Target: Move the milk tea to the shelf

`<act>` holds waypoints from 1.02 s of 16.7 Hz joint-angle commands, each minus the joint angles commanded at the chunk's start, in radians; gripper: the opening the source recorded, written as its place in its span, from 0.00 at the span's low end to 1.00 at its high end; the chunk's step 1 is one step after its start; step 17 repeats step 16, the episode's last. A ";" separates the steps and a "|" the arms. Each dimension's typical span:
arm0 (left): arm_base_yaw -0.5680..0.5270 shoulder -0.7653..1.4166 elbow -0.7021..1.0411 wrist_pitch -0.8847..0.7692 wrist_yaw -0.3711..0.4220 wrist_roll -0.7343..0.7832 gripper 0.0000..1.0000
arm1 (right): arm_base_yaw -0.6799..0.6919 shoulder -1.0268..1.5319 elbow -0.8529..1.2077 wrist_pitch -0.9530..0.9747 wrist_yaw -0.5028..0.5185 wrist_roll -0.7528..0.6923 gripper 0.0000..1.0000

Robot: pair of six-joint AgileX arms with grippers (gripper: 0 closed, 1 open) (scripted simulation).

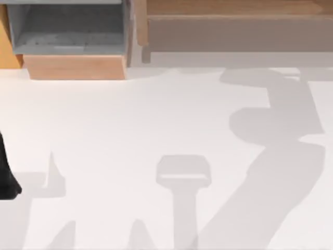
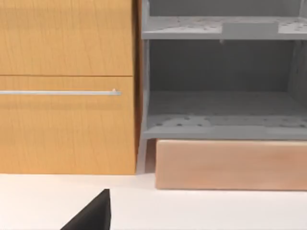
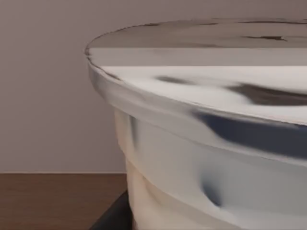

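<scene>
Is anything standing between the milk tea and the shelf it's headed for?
Nothing visible does. In the right wrist view the milk tea has bare brown wood beyond it, likely the shelf. Seen from above, its front edge is unobstructed. The left arm is parked at the table's left edge.

In the top view, the shelf (image 1: 234, 10) runs along the upper right of the frame; the box compartment (image 1: 73, 31) sits upper left, both behind the surface (image 1: 130, 130).

No text, label, brand, number or sign could be read on the milk tea (image 3: 211, 143), the shelf (image 1: 234, 23), or the tabletop (image 1: 130, 130).
</scene>
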 joint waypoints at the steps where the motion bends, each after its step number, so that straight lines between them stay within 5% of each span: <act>1: 0.000 0.000 0.000 0.000 0.000 0.000 1.00 | 0.000 0.000 0.000 0.000 0.000 0.000 0.30; 10: 0.000 0.000 0.000 0.000 0.000 0.000 1.00 | 0.000 0.000 0.000 0.000 0.000 0.000 0.98; 17: 0.000 0.000 0.000 0.000 0.000 0.000 1.00 | 0.000 0.000 0.000 0.000 0.000 0.000 1.00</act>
